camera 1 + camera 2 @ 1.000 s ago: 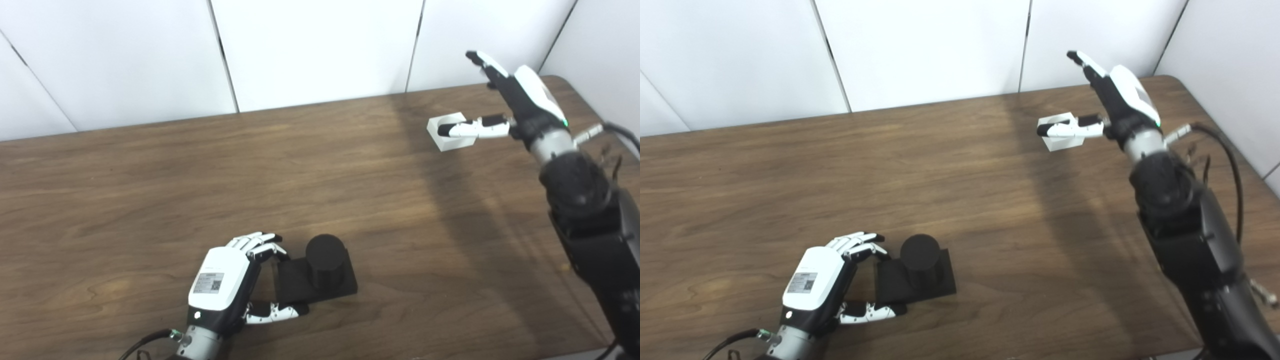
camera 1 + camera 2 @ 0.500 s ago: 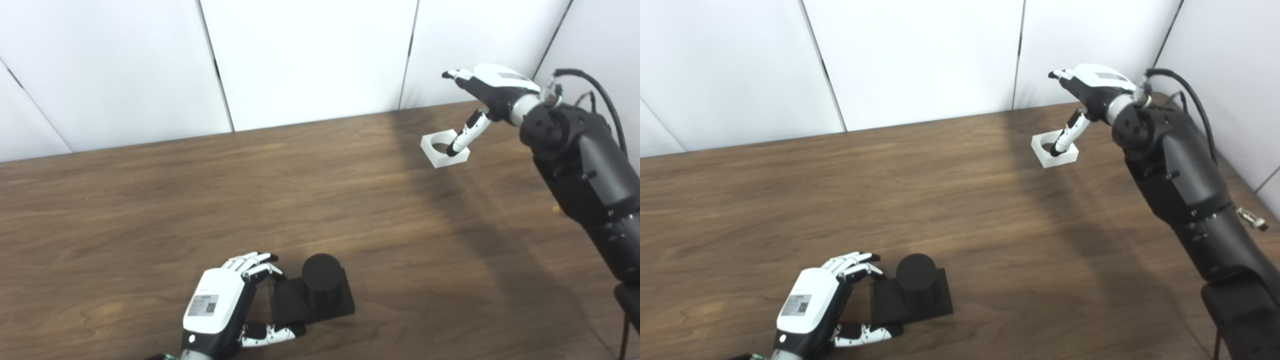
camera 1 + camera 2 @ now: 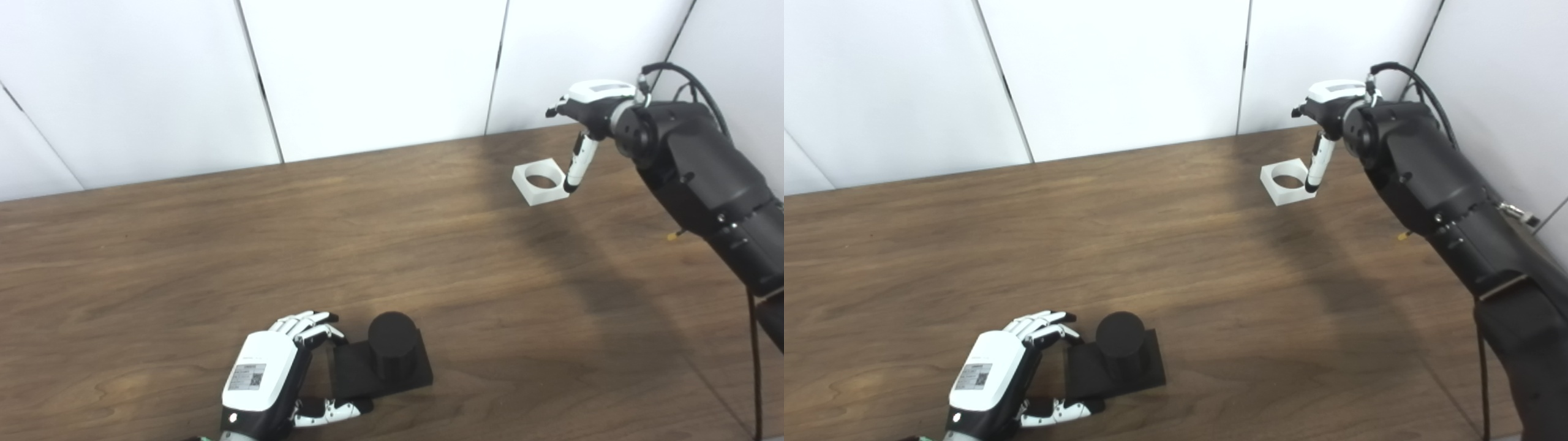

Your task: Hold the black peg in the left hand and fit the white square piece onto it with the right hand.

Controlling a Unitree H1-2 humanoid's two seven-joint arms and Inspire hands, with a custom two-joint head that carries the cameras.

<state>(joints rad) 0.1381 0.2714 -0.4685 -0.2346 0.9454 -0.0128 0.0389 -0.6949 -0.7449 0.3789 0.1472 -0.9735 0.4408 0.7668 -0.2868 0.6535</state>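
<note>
Black peg [image 3: 392,343] sits upright for mating, my left hand [image 3: 269,380] loosely cupping its base, fingers apart; far behind, right hand [image 3: 589,110] spread, thumb beside the white square piece [image 3: 539,182]

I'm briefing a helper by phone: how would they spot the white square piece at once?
Look to the far right corner of the brown wooden table, near the white wall panels. The white square piece lies flat there, just beside the right hand. It is the only white block, with a round hole through its middle, unlike the black peg.
</note>
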